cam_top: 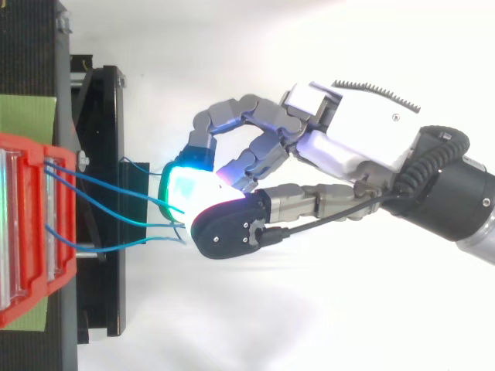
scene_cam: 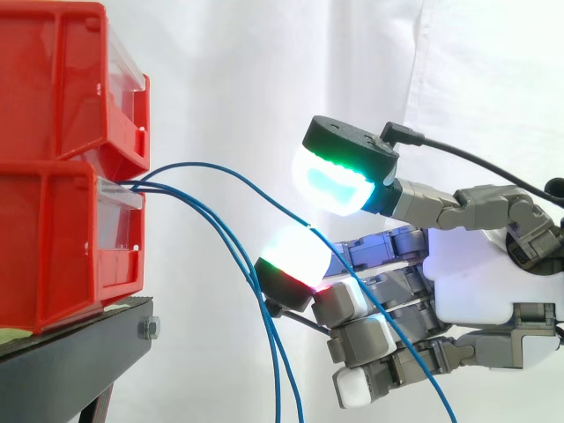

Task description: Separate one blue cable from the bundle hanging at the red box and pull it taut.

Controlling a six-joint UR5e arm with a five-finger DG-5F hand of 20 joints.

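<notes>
Item: blue bundle (scene_cam: 264,317), hanging from red box (scene_cam: 70,238).
One cable (scene_cam: 256,190) lies apart from the rest, across a fingertip (scene_cam: 295,251).
Hand (scene_cam: 467,282): thumb and finger apart, nothing pinched.
Cable slack; tautening outstanding.

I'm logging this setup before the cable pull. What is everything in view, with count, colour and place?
red bins: two, red, stacked at the left on the stand
blue cables: three strands as far as I can tell, blue, leaving the lower bin's front; two hang down, one runs across a fingertip pad
black stand: one, black, under the bins
green sheet: one, green, on the stand under the bins
white curtain: one, white, behind everything
hand: one, grey and white, coming from the right; open, its cyan-green thumb pad held apart above the white-red pad that bears the cable
arm: one, black and grey, behind the hand
</notes>
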